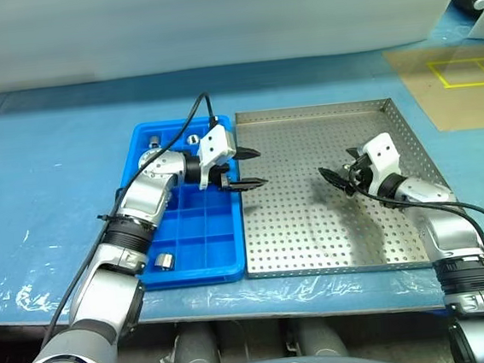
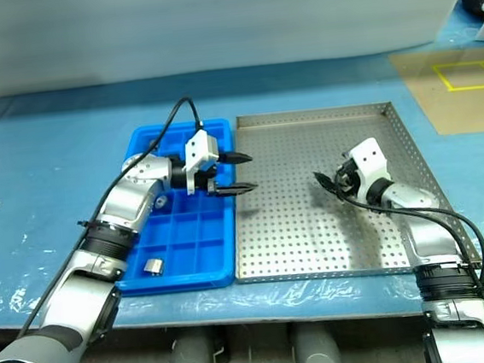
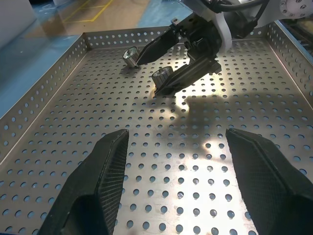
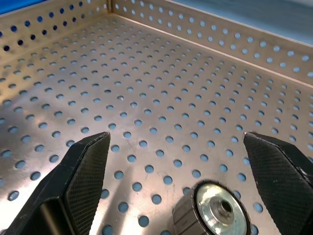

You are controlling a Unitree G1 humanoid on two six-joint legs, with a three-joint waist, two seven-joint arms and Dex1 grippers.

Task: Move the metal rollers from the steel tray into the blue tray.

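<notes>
The steel tray point(image 1: 316, 234) lies to the right of the blue tray point(image 1: 221, 235), edge to edge. My left gripper point(image 1: 256, 168) hovers over the seam between them, open and empty, pointing across the steel tray. My right gripper point(image 1: 335, 181) is low over the steel tray's right half, open wide. One metal roller point(image 4: 215, 210) lies on the perforated floor between its fingers, untouched as far as I can see. A second roller point(image 3: 130, 55) sits just past one fingertip. Four more rollers rest in blue tray compartments: two at the back point(image 1: 153, 141) point(image 1: 192, 139), one in the middle, one at the front point(image 1: 163, 260).
Light blue covering point(image 1: 46, 192) spreads over the table around both trays. A brown board with yellow tape lines point(image 1: 456, 84) lies at the back right. The steel tray's raised perforated rim point(image 3: 44, 93) bounds the floor on all sides.
</notes>
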